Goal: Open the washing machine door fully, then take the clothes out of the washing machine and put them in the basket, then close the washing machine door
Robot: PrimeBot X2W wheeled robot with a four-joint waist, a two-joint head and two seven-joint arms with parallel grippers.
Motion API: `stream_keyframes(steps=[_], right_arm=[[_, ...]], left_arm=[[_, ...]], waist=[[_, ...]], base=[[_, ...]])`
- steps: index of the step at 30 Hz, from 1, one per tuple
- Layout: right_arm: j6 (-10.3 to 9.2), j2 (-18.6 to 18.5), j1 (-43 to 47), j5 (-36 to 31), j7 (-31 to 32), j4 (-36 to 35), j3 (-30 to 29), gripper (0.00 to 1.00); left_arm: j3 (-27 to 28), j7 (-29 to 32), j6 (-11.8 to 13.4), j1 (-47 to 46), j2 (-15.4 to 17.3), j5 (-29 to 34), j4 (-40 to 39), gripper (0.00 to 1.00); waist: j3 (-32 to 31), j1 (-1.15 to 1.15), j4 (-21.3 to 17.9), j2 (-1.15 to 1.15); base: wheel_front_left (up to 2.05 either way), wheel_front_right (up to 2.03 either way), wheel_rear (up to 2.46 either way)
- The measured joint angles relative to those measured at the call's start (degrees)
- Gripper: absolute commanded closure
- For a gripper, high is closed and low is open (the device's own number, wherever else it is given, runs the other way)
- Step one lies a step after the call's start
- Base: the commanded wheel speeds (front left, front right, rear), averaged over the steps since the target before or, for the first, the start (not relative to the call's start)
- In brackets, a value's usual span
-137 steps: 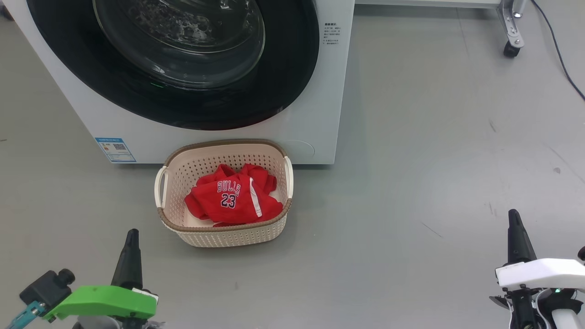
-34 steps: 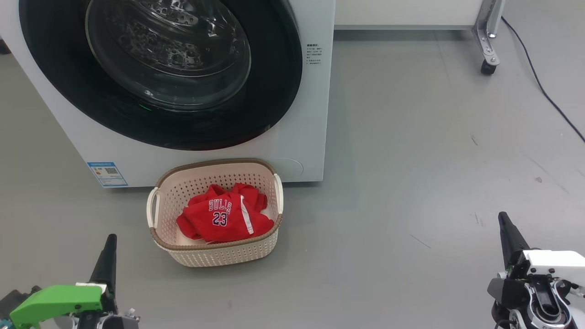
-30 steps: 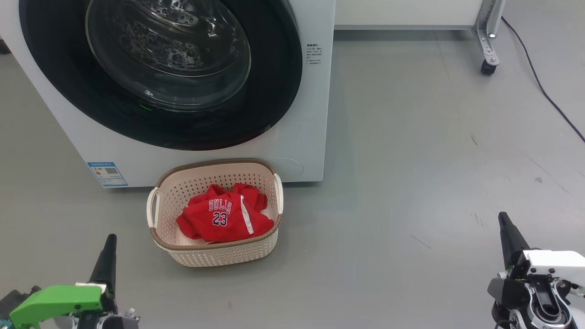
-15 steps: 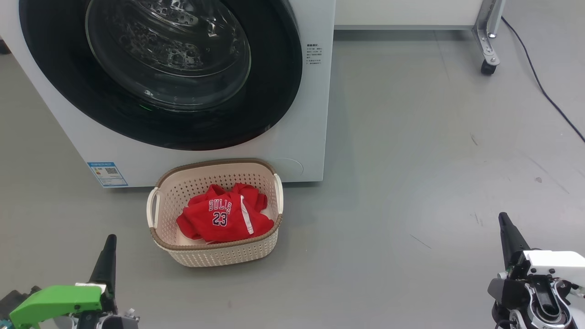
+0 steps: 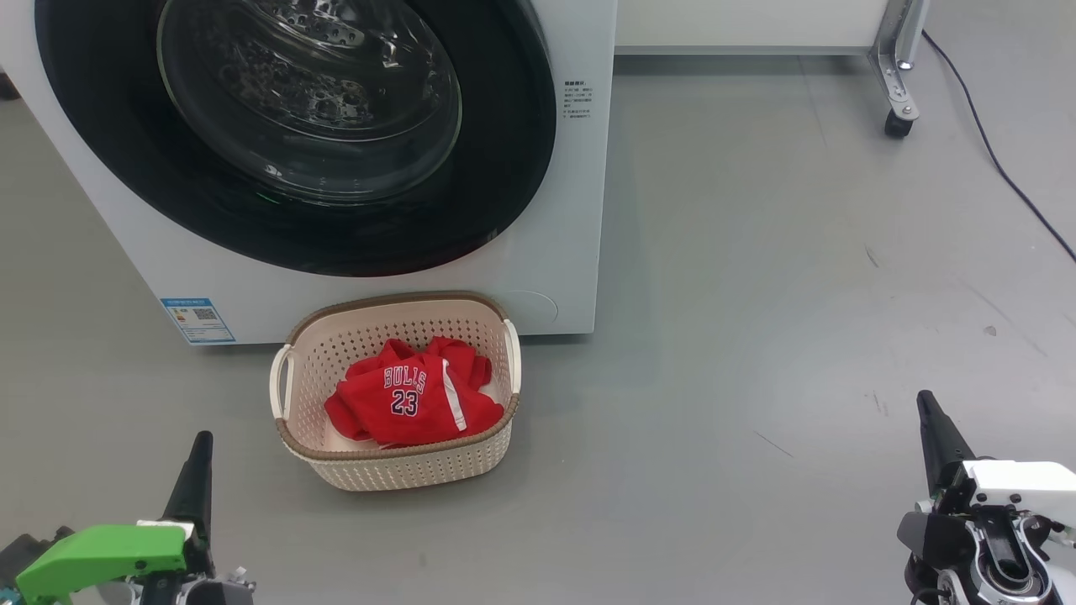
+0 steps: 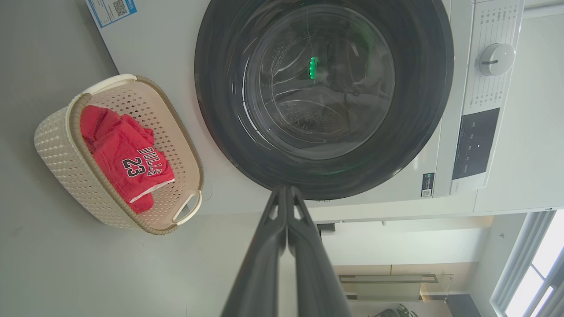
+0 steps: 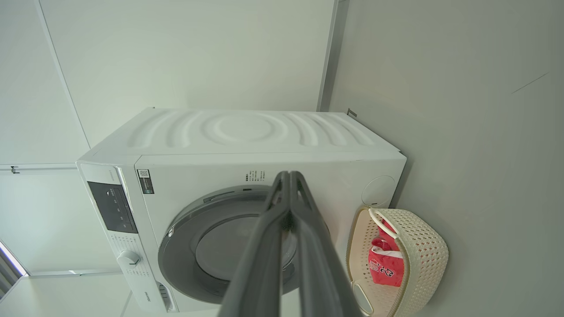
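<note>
The white washing machine (image 5: pixel 580 210) fills the upper left, its round black door (image 5: pixel 504 168) lying flush against the front. On the floor before it stands the cream basket (image 5: pixel 395 466), holding the red clothes (image 5: pixel 403 403) with "BULLS 23" facing up. My left gripper (image 5: pixel 200 445) is shut and empty at the lower left, left of the basket. My right gripper (image 5: pixel 926 402) is shut and empty at the lower right, far from it. In the left wrist view the shut fingers (image 6: pixel 286 193) point at the door (image 6: pixel 432 88), with the basket (image 6: pixel 57 145) beside it. The right wrist view shows shut fingers (image 7: pixel 288 176), machine (image 7: pixel 246 136) and basket (image 7: pixel 423 246).
Grey floor spreads to the right of the machine. A white frame on a castor wheel (image 5: pixel 896 126) stands at the back right, and a dark cable (image 5: pixel 1009 181) runs along the floor there. A blue label (image 5: pixel 197 320) sits low on the machine's front.
Since several seconds ago the head camera has shifted, so the scene sits lower and further left. Over the last second nothing has visibly moved.
</note>
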Motion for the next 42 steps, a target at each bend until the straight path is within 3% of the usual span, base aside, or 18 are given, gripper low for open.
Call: stream_keyframes(steps=[42], right_arm=[[0.0, 0.18, -0.01, -0.01, 0.13, -0.05, -0.3, 1.0]], left_arm=[[0.36, 0.32, 0.0, -0.02, -0.09, 0.0, -0.04, 1.0]], waist=[[0.02, 0.0, 0.0, 0.0]], base=[[0.0, 0.0, 0.0]])
